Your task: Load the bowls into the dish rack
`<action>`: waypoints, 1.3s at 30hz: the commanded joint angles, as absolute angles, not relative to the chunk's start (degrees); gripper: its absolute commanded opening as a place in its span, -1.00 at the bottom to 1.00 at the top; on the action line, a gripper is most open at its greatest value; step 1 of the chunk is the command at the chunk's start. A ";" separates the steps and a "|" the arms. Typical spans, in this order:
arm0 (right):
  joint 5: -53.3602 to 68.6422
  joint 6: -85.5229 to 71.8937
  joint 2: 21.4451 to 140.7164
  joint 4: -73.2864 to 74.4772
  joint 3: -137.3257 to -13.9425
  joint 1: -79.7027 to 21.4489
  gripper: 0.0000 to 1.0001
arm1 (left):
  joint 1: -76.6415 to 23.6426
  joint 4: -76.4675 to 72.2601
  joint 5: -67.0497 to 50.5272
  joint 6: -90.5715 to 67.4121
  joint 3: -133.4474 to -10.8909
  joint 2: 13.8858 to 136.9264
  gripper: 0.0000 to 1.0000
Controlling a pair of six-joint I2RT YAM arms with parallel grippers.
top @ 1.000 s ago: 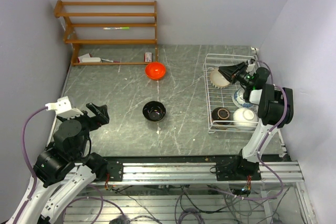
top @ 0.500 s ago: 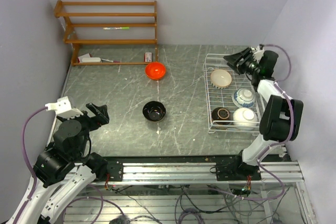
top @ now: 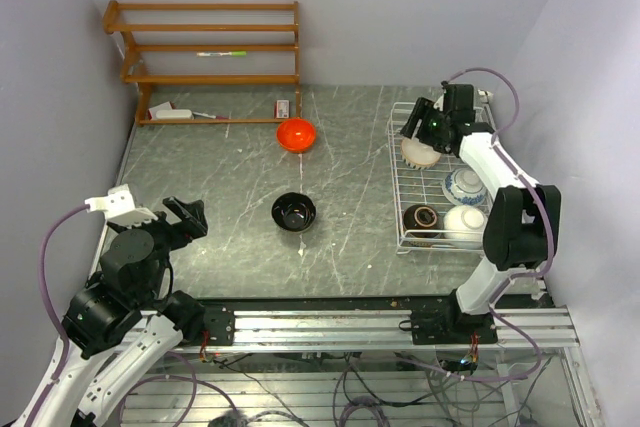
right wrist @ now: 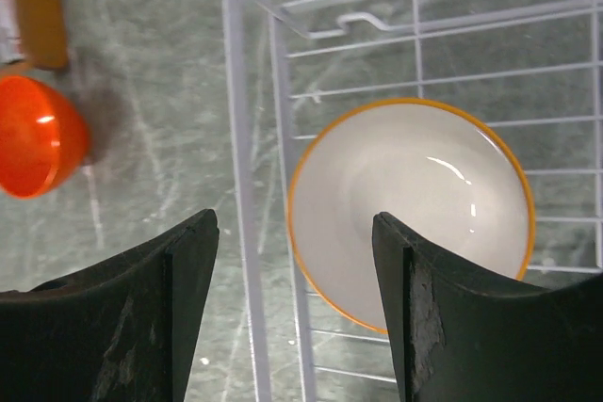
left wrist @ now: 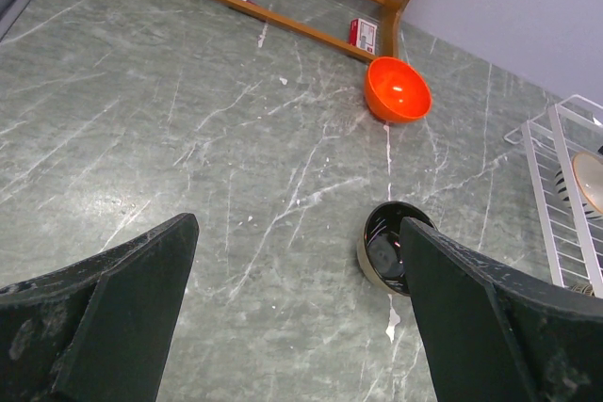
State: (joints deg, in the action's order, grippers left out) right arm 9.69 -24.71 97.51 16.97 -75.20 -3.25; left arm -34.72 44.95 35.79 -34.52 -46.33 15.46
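Note:
The white wire dish rack (top: 394,182) stands at the right and holds the cream bowl (top: 418,154), the blue-and-white bowl (top: 464,185), the brown bowl (top: 421,218) and the white bowl (top: 466,222). The orange-red bowl (top: 296,134) and the glossy black bowl (top: 294,212) sit on the table. My right gripper (top: 414,124) is open and empty above the rack's far left corner. In the right wrist view it (right wrist: 297,225) hangs over the rack bar (right wrist: 237,138) and the cream bowl (right wrist: 415,200). My left gripper (top: 186,215) is open and empty at the near left, and the black bowl (left wrist: 386,249) shows beside its right finger.
A brown wooden shelf unit (top: 210,47) stands at the back left, with a small red box (top: 283,107) and a white object (top: 170,112) on its bottom board. Walls close in on the left, back and right. The orange-red bowl (left wrist: 398,89) lies near the shelf's foot.
My right arm has turned at the rack's far left corner, gripper open over the cream bowl. The left arm and the bowls have not moved.

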 commanded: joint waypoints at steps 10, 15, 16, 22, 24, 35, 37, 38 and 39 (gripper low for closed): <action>-3.74 -20.95 106.19 23.25 -83.87 -8.43 0.13 | -35.20 44.11 36.34 -34.69 -47.14 14.86 0.98; -8.43 -20.96 107.32 23.45 -84.65 -9.54 0.02 | -35.19 44.01 36.30 -34.56 -47.07 14.84 0.98; -8.97 -20.91 107.49 23.45 -84.78 -9.70 0.02 | -35.22 44.03 36.30 -34.54 -47.12 14.95 0.98; -9.50 -20.92 108.93 22.79 -84.62 -9.89 -0.13 | -35.19 44.06 36.30 -34.58 -47.13 15.30 0.98; -9.32 -21.05 108.85 22.06 -84.02 -9.98 -0.18 | -35.23 44.04 36.30 -34.54 -47.19 15.28 0.98; -9.90 -20.47 108.91 20.96 -82.93 -10.47 -0.38 | -35.23 44.10 36.39 -34.72 -47.15 14.77 0.98; -9.92 -20.28 109.37 21.29 -83.07 -10.54 -0.40 | -35.20 44.10 36.43 -34.71 -47.16 14.76 0.98; -9.97 -20.29 109.62 21.26 -82.92 -10.55 -0.42 | -35.24 44.12 36.39 -34.72 -47.18 14.70 0.98; -10.06 -20.24 109.77 21.13 -82.70 -10.50 -0.46 | -35.20 44.12 36.39 -34.76 -47.20 14.64 0.98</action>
